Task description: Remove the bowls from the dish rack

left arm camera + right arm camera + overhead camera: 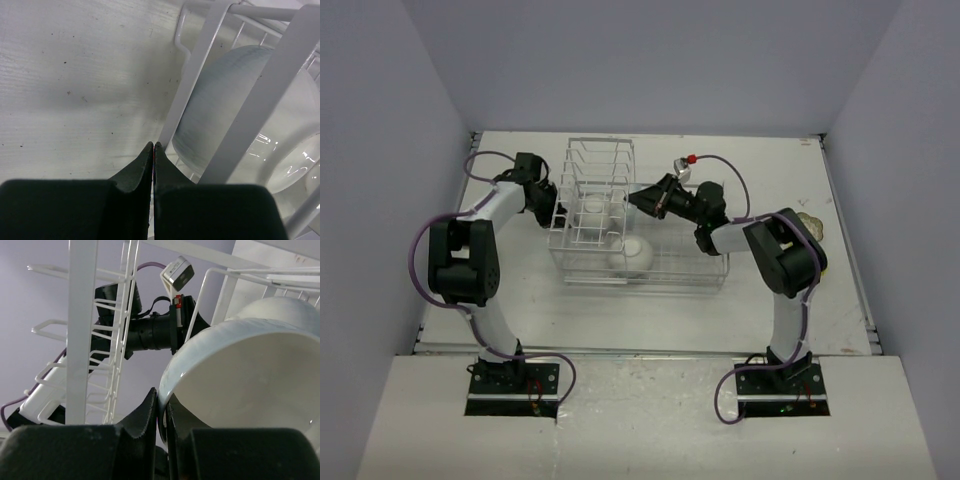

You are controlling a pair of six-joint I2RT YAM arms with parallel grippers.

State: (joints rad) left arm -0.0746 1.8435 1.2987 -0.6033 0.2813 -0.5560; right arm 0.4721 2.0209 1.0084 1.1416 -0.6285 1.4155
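A plain white round bowl [240, 385] stands on edge inside the white wire dish rack [670, 265], its hollow turned toward the right wrist. The right pincer [162, 407] is nipped onto its rim, one finger on either side. Seen from above, that pincer reaches in from the right, just beside the rack's taller slotted end. Up there a white bowl [595, 208] shows among the tall slots and a second white bowl [636, 256] lies in the low basket next to them. I can't tell from overhead whether either of the two is the one being pinched.

The left pincer [153, 150] is closed on nothing, fingertips pressed together. It sits just outside the rack's left end, close to a wire, with a white bowl visible behind the bars.

The rack sits in the middle of the white counter [670, 315]. Off to the right, partly hidden behind the right arm, a brown-green patterned bowl [809, 226] and a lime-yellow sliver [823, 266] rest well apart from the rack.
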